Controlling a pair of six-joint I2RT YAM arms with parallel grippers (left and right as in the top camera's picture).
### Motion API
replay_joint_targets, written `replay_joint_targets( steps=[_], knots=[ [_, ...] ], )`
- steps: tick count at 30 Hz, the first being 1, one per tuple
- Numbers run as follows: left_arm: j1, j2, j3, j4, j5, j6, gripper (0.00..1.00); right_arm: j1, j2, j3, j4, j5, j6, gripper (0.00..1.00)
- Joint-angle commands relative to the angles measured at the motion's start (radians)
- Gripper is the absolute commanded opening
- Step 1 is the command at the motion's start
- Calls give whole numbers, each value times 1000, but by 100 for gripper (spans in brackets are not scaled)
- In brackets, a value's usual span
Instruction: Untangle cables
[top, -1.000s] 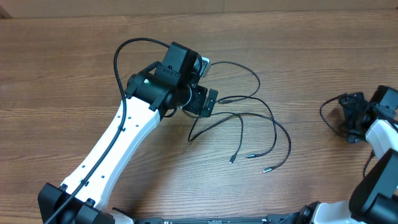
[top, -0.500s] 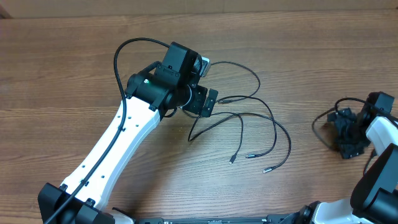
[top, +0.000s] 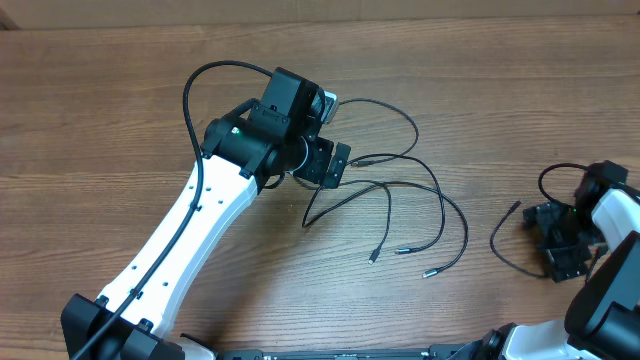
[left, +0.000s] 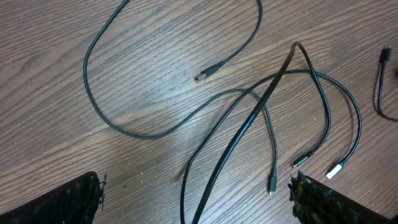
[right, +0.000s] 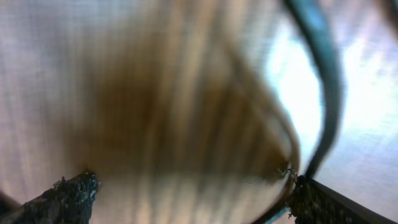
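Overhead view: the left gripper is stationed over the wooden table, near its middle. The cables lie flat on the table just right of the left gripper, fanning away from it in long loose curves that cross one another in places. One plug rests close beside the left gripper; three more strand ends lie further off, toward the robot's side.

Left wrist view: the fingers stand wide apart and grip nothing. Two strands pass on the table beneath the gap between them (no contact with either finger is visible).

A separate cord lies well to the right of the left gripper, apart from the main group, curving along the table next to the right gripper.

Right wrist view: heavily blurred. The right gripper's fingers are spread wide with part of a dark strand between them. The strand runs down past the right-hand finger; whether it touches that finger cannot be told.
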Motion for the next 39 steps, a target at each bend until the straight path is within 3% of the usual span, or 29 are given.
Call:
replay_joint_targets(
  steps=[1,22,31,39],
  knots=[
    [5,7,10,1,11,-6,100,-62,17,-22,-53,146,3,100],
    [5,7,10,1,11,-6,100,-132,17,-22,-209,185,11,100],
    [5,7,10,1,11,-6,99,-133,17,-23,-289,243,223,100],
    [5,7,10,1,11,-6,100,-133,17,-22,-283,238,214,100]
  ],
)
